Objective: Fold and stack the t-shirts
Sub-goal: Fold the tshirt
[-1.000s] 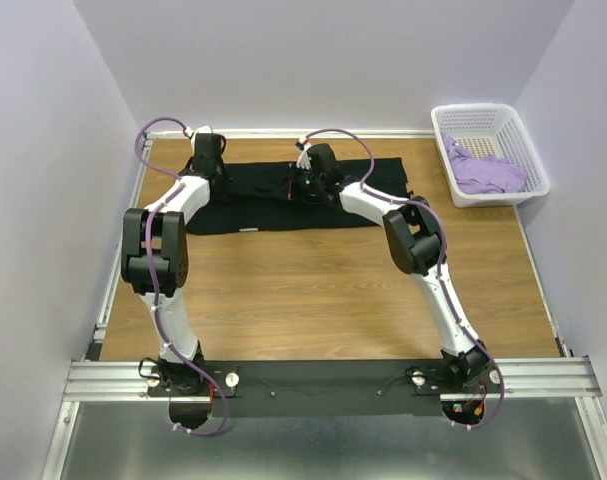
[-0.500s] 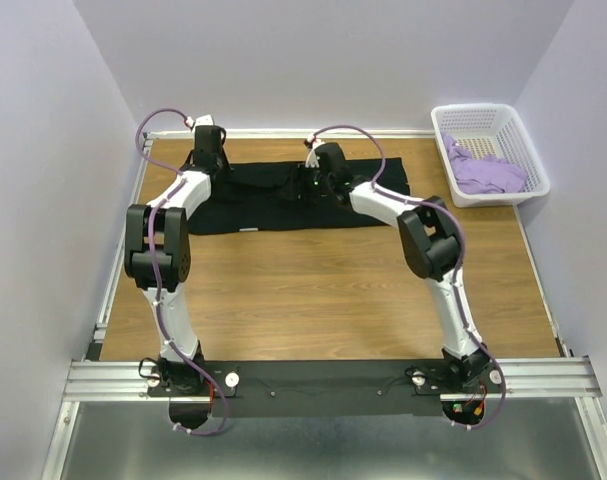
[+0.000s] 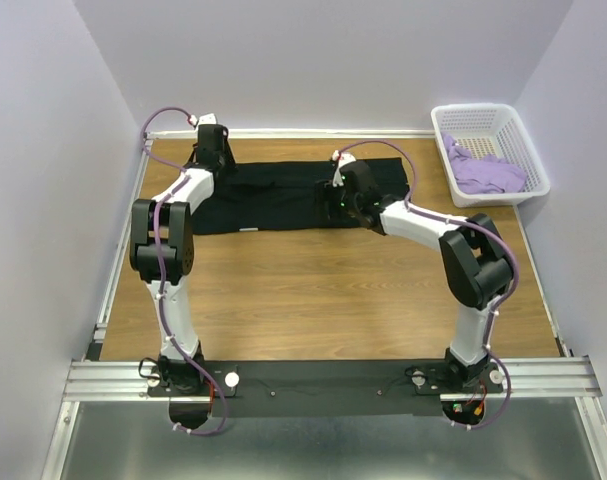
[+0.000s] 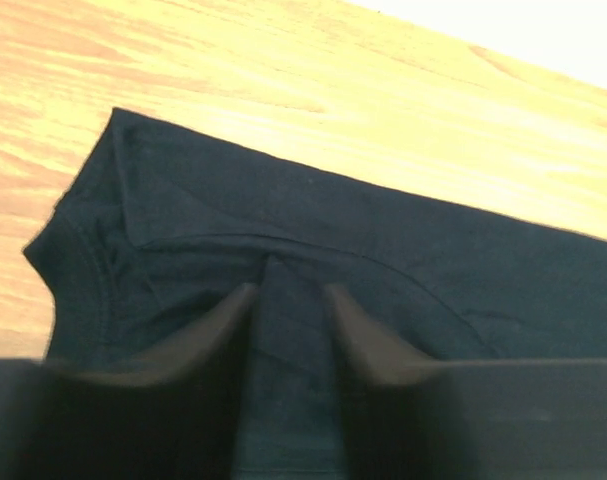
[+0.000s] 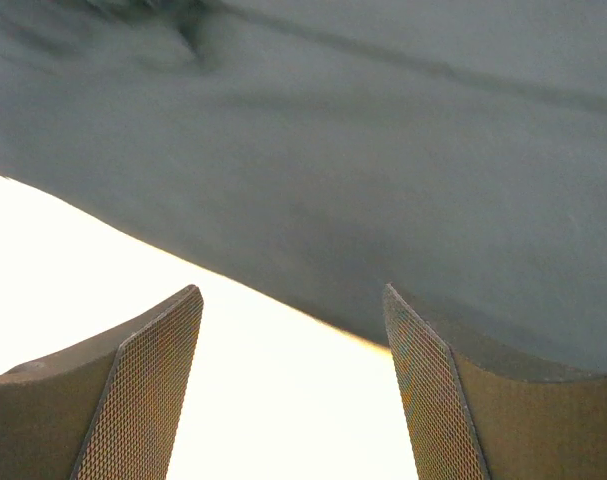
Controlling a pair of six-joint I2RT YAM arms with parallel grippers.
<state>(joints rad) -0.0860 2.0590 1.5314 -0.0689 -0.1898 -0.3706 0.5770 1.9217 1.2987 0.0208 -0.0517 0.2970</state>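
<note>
**Black soft-cloth t-shirt (image 3: 273,195) laid flat on the wood-grain table (image 3: 313,290)**

It is spread as a long band along the far side, and a stitched hem is seen at its end. The left gripper (image 4: 288,292) is held slightly parted over the cloth. The right gripper (image 5: 291,300), with mesh-textured pads, is spread wide and pinches nothing. A crumpled lavender t-shirt (image 3: 488,172) is kept in the white plastic lattice basket (image 3: 483,108).

Nothing readable is showing in any of the views: no words, brand names, numbers or signs. A tiny pale mark (image 3: 248,229) is sitting at the near edge of the black t-shirt (image 3: 283,195) lying on the far part of the desk (image 3: 313,290), but it is too small to read.
</note>
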